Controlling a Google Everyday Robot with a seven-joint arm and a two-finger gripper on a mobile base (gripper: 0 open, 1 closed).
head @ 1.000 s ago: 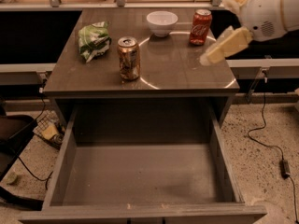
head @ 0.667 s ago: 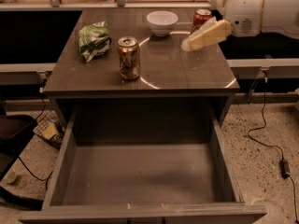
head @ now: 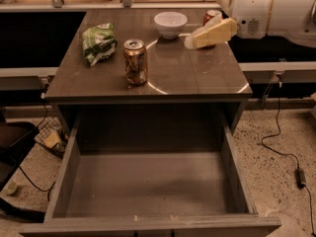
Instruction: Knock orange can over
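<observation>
The orange can (head: 136, 61) stands upright on the grey tabletop (head: 187, 78), left of centre, with its silver top and pull tab showing. My gripper (head: 193, 41) reaches in from the upper right on a white arm, its cream fingers pointing left. It hovers above the table, to the right of the can and well apart from it, just to the right of the white bowl. It holds nothing.
A white bowl (head: 170, 23) sits at the back centre. A red cola can (head: 211, 17) stands behind my gripper, partly hidden. A green chip bag (head: 98, 42) lies at the back left. An open drawer (head: 148, 181) juts out below the tabletop. A cable (head: 281, 147) trails on the floor at right.
My gripper has swept left across the table from the right side, past the red cola can toward the middle. The orange can has not moved.
</observation>
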